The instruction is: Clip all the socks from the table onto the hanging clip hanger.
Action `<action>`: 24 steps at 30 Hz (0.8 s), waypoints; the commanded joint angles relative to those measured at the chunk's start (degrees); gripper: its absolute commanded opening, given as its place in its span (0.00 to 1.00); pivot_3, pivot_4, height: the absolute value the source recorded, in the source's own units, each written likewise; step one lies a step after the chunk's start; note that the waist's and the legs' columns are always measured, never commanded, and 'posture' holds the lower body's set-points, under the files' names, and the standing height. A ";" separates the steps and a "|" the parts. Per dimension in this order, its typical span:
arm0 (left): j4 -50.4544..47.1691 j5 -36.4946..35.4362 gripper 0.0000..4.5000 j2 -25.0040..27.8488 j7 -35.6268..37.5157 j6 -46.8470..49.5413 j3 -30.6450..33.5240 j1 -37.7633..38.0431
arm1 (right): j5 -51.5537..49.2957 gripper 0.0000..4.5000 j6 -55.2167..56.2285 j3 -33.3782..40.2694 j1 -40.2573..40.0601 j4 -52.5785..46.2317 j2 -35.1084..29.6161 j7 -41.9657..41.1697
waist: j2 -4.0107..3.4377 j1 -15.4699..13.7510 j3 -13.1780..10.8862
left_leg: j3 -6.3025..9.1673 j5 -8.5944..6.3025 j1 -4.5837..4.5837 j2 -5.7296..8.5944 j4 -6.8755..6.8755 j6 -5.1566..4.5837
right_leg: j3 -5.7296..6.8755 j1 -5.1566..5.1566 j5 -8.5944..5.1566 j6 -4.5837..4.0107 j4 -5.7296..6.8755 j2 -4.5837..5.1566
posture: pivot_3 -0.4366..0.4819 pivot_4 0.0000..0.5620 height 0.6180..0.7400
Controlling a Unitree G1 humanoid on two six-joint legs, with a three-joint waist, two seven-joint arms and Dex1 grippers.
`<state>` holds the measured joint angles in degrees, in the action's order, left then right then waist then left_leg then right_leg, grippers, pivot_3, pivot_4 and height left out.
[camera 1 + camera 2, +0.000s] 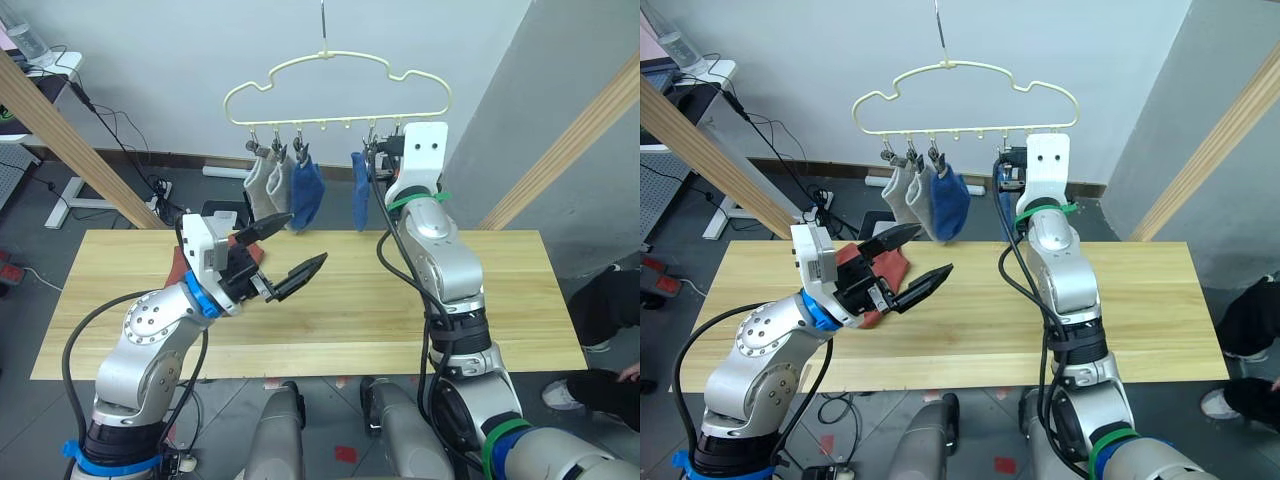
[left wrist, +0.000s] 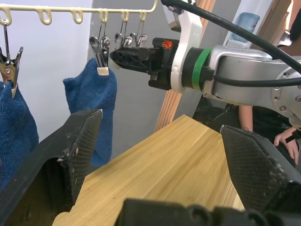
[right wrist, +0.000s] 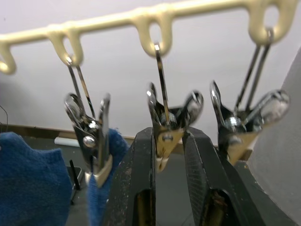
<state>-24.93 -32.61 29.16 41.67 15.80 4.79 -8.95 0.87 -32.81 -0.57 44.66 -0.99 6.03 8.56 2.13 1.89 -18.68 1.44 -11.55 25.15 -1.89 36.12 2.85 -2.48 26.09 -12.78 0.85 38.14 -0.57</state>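
The pale yellow clip hanger [image 1: 336, 58] hangs behind the table [image 1: 400, 300]. Two light grey socks [image 1: 268, 186] and a blue sock [image 1: 307, 192] are clipped on its left side, and another blue sock [image 1: 360, 203] hangs right of them. My right gripper [image 3: 167, 136] is raised to the bar and shut on a silver clip [image 3: 164, 141] just right of that blue sock. Over the table's left part, my left gripper [image 1: 305, 237] is held open with nothing in it. A rust-red sock [image 1: 890, 268] lies on the table beneath the left arm, partly hidden by it.
Slanted wooden beams stand at the left [image 1: 70, 135] and right [image 1: 570, 150] behind the table. A person [image 1: 612, 305] sits past the table's right end. Cables and a desk [image 1: 40, 75] are on the floor at the back left.
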 commanded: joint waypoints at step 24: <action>-2.69 -0.13 1.00 -0.07 0.30 -0.73 0.16 1.04 | -0.29 0.44 1.67 -0.09 2.42 -1.95 1.07 0.18 | 0.00 0.00 0.00 | 0.00 0.00 0.00 0.00 0.00 0.00 | 0.00 0.00 0.00 0.00 0.00 0.00 | 0.47 0.56 1.00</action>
<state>-24.93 -32.61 29.14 41.86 15.80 4.79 -8.52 0.93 -32.78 -0.59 45.79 -0.99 6.56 8.72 2.13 1.89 -18.68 1.44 -11.55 25.15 -1.89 36.12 2.85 -2.48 26.09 -12.78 0.85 38.14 -0.57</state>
